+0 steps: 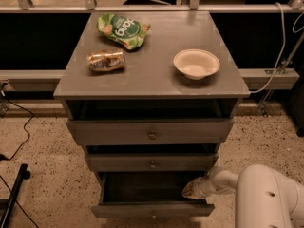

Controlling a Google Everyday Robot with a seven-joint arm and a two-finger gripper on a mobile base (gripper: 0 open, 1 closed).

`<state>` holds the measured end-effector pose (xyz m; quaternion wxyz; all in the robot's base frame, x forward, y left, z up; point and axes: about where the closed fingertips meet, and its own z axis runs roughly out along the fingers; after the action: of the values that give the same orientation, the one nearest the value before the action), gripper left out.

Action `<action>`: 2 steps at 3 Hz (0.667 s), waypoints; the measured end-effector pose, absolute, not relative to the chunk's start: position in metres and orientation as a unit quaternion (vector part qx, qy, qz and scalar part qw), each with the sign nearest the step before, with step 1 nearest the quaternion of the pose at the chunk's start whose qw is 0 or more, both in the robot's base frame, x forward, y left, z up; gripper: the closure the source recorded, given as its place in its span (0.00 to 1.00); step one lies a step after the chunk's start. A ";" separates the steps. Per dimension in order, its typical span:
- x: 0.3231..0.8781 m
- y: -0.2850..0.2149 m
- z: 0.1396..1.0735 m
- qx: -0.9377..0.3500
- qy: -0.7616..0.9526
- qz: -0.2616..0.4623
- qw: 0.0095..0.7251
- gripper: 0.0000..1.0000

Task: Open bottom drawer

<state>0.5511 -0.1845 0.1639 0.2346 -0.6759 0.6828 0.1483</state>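
The bottom drawer (153, 210) of the grey cabinet stands pulled out, its slim front panel low in the view and its dark inside showing. Its small round knob sits at the panel's centre near the bottom edge of the view. My gripper (192, 191) reaches in from the right on a white arm (266, 194) and sits at the right inner side of the open drawer, just behind the front panel.
The middle drawer (152, 163) and top drawer (151, 133) sit slightly out above. On the cabinet top (152, 75) lie a green chip bag (122, 30), a brown snack packet (106, 61) and a white bowl (196, 63). Cables and a black stand lie on the floor at left.
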 end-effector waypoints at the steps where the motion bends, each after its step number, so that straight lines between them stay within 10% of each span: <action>1: 0.554 -0.189 0.143 -0.669 0.692 0.148 0.228 0.91; 2: 0.538 -0.184 0.143 -0.665 0.689 0.173 0.232 0.90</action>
<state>0.5384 -0.1837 0.1427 0.2318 -0.6645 0.6890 0.1732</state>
